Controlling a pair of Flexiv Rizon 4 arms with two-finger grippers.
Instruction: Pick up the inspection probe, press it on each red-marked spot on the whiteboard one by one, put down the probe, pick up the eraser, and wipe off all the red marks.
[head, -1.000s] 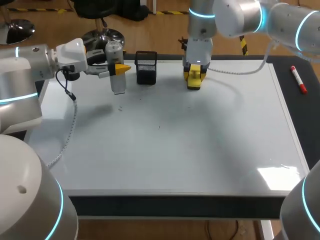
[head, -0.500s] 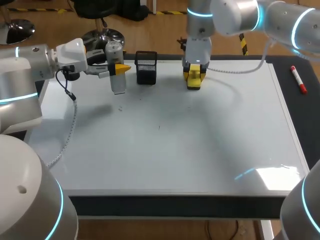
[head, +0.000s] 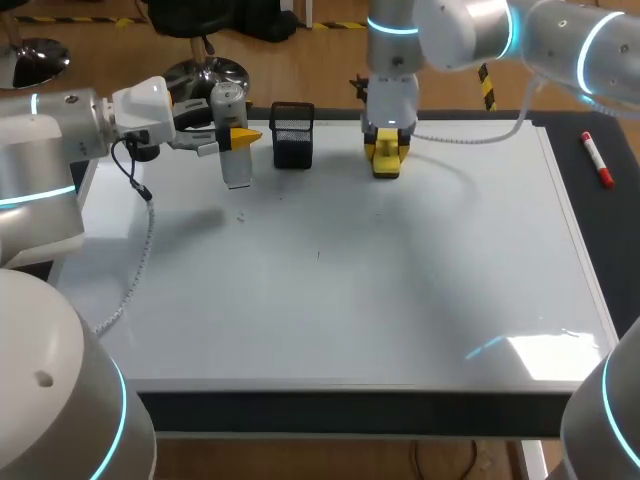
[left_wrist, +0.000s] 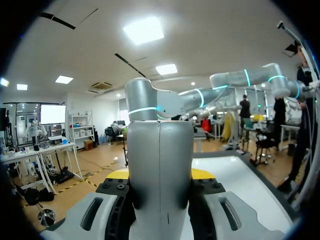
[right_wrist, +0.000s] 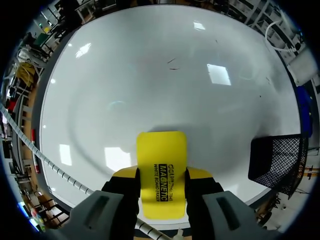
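At the rear edge of the whiteboard (head: 350, 290), the right jaws pinch the yellow eraser (head: 388, 158) from 2 sides, with its face toward the board for wiping. Contact with the surface cannot be confirmed. At rear left, the left jaws clamp the grey inspection probe (head: 232, 150) upright, near the black mesh holder (head: 292, 135), probably to keep it out of the wiping path. No red marks are visible, so wiping is judged near completion.

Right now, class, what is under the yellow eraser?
The whiteboard lies under the eraser, which the right gripper holds. The patch directly beneath it is covered, so any mark there cannot be seen.
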